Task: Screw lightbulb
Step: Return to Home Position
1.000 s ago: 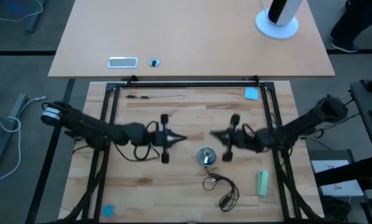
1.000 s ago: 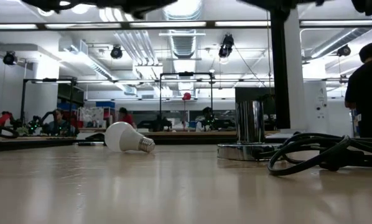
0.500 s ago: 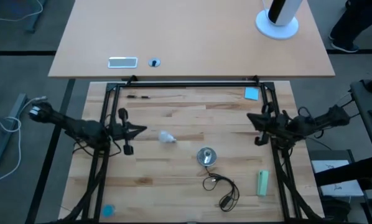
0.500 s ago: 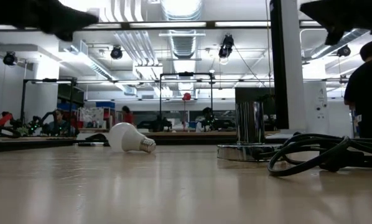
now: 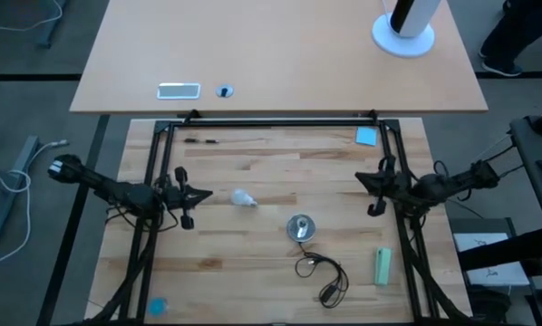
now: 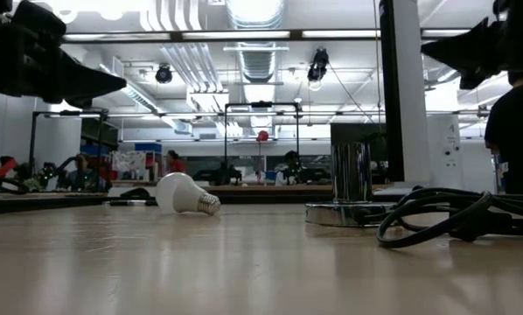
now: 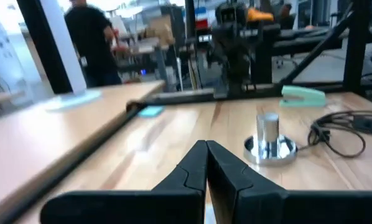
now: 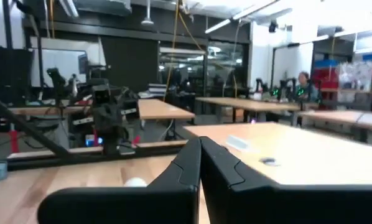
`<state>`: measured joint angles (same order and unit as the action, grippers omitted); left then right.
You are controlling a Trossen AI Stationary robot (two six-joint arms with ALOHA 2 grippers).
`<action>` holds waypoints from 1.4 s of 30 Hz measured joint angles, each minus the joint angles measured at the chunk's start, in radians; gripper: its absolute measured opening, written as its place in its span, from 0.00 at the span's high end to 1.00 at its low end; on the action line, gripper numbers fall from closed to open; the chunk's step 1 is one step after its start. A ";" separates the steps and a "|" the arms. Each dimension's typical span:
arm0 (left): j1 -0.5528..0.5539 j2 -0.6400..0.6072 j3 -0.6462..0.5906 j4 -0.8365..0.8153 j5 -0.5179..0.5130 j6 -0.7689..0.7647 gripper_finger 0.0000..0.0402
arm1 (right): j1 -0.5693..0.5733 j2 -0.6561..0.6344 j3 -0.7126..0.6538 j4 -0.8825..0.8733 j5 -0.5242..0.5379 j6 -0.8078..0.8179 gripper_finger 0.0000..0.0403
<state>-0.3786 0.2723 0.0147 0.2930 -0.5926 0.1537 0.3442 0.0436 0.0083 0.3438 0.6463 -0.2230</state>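
1. Both sets of jaws are seen pressed fully shut with nothing held. The left arm (image 5: 117, 188) and right arm (image 5: 434, 186) are parked at opposite sides of the tabletop (image 5: 271, 163), which is read as a home pose.
2. The lightbulb (image 5: 243, 198) is found on its side, unheld, between the two sets of jaws. It is just ahead of the left jaws and well apart from the right jaws. Its screw base is turned toward the socket (image 5: 299, 227).
3. The socket is stood upright and empty, nearer the right jaws, near the bulb but not touching. Its cord (image 5: 321, 272) is trailed away from both jaws. The bulb is judged not screwed in as things lie.
4. Surface: flat pale wood planks, bounded by a black frame (image 5: 271, 120). Rolling of the round bulb is judged possible.
5. Room: an open lab with strip lights, ducting and further benches is seen. A person in a dark top (image 6: 515, 122) is seen beyond the tabletop.
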 joint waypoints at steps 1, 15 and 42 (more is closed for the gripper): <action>0.000 0.000 0.001 -0.018 0.000 -0.022 1.00 | 0.001 0.000 0.000 -0.022 0.004 0.013 1.00; 0.000 0.075 0.002 -0.023 0.029 -0.197 1.00 | 0.000 0.004 0.001 -0.056 0.089 -0.032 1.00; 0.000 0.294 0.002 -0.024 0.028 -0.193 1.00 | 0.000 0.004 0.001 -0.056 0.088 -0.014 1.00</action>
<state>-0.3787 0.5662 0.0170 0.2687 -0.5644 -0.0395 0.3439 0.0475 0.0093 0.2878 0.7341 -0.2368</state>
